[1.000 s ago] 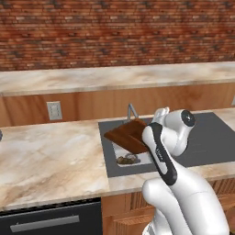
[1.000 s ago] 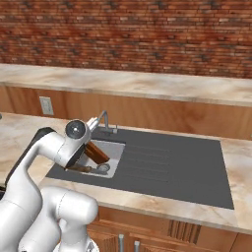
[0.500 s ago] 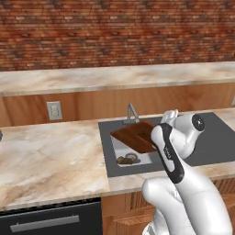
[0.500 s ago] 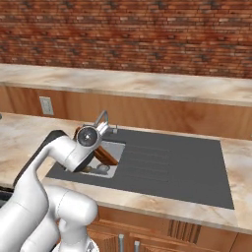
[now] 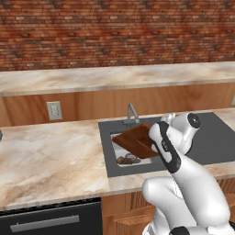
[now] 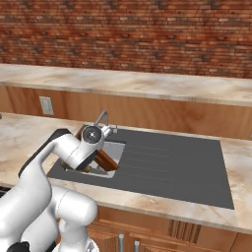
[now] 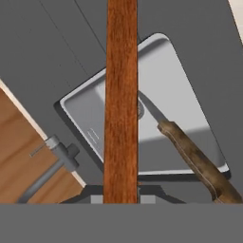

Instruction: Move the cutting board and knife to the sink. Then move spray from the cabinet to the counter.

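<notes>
The cutting board is hanging tilted over the sink basin, a flat slab of reddish-brown wood with its lower end dipping into the basin and its upper edge rising toward the faucet. In the hand view the cutting board is running edge-on as a narrow upright strip of warm brown grain, crossing the middle of the steel basin. From the right base view a brown corner of the cutting board is showing below the wrist, over the basin.

The knife is lying in the basin just beside the board, its dark wooden handle pointing toward the basin's rim and its thin grey blade reaching toward the drain. In the left base view some small dark things are sitting on the basin floor under the board; they are too small to tell apart.

The gripper is clamping the board's near end, its jaws closed tight on the thin edge; the fingertips themselves are hidden behind the wood.

Around the basin the dark grey sink surround with its ribbed drainer is lying set into the beige marbled table. A white wall outlet is sitting on the wooden panel behind, below a raised stone ledge and a red brick wall.
</notes>
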{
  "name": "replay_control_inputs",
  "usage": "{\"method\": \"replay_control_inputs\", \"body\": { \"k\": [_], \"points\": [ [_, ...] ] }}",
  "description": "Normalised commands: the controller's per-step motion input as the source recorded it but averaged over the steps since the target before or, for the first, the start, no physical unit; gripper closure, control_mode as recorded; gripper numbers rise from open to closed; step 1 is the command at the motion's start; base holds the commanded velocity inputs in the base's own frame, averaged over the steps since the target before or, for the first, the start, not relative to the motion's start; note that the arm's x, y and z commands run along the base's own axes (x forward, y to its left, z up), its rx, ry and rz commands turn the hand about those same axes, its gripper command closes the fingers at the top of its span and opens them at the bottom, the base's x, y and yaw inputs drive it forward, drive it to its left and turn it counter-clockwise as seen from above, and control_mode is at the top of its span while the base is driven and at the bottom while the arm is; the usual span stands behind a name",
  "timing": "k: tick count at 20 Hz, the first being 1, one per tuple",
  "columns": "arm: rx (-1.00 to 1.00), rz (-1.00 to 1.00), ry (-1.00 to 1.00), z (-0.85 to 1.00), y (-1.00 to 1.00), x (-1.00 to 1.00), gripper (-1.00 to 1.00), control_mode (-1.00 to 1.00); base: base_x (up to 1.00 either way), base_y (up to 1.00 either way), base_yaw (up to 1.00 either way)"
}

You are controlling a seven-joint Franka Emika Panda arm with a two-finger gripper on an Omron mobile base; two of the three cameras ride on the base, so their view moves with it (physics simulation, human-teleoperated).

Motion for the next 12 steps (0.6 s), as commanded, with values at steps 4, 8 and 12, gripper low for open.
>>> {"method": "replay_control_inputs", "body": {
  "k": [4,8,12],
  "points": [
    [0.00,0.00,0.03,-0.54,0.00,0.00,1.00,-1.00,0.00,0.00,0.00],
    [-0.01,0.00,0.00,-0.57,0.00,0.04,1.00,-1.00,0.00,0.00,0.00],
    [-0.02,0.00,0.00,-0.52,0.00,0.13,1.00,-1.00,0.00,0.00,0.00]
  ]
}}
